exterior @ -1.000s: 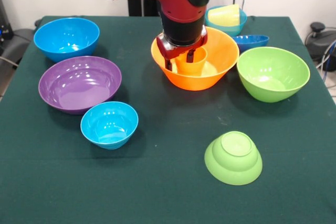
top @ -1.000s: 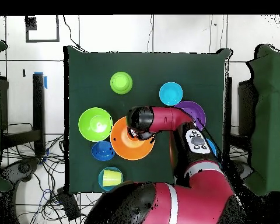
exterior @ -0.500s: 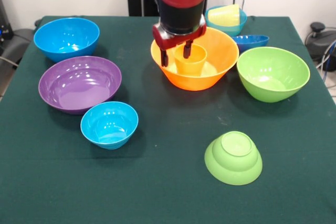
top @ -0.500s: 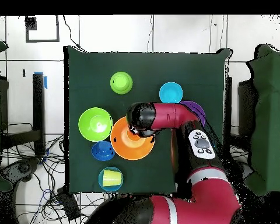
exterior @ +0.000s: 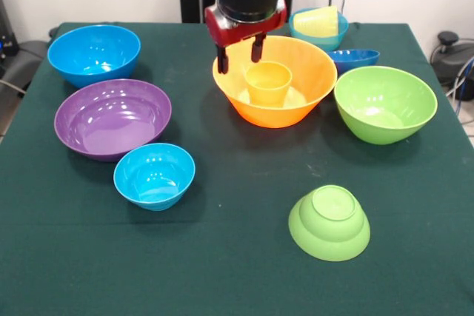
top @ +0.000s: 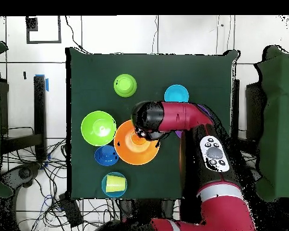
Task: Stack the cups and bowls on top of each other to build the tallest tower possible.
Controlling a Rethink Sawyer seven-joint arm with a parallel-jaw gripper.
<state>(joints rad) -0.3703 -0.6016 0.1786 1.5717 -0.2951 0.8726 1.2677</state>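
The red and black gripper (exterior: pixel 239 55) hangs above the rim of the large glossy orange plastic bowl (exterior: pixel 307 79), its two dark fingers wide open and holding nothing; the opaque yellow plastic tumbler (exterior: pixel 268 83) stands upright inside that bowl, clear of the fingers. In the front view, taking the orange bowl as centre: the large lime green bowl (exterior: pixel 385 103) sits at 3 o'clock, rims nearly touching; the small dark blue bowl (exterior: pixel 354 58) at 2 o'clock, close by; the translucent pale yellow tumbler (exterior: pixel 317 21) lies on its side in a small light blue bowl (exterior: pixel 320 39) at 1 o'clock, near the far table edge; the large purple bowl (exterior: pixel 112 117) at 8 o'clock and the large blue bowl (exterior: pixel 94 52) at 10 o'clock lie near the left edge; a second small light blue bowl (exterior: pixel 154 175) sits just beside the purple one; a small lime green bowl (exterior: pixel 329 222) lies upside down at 5 o'clock, well apart. The dark green table cloth (exterior: pixel 222 264) is open along the near edge and between the two lower bowls.
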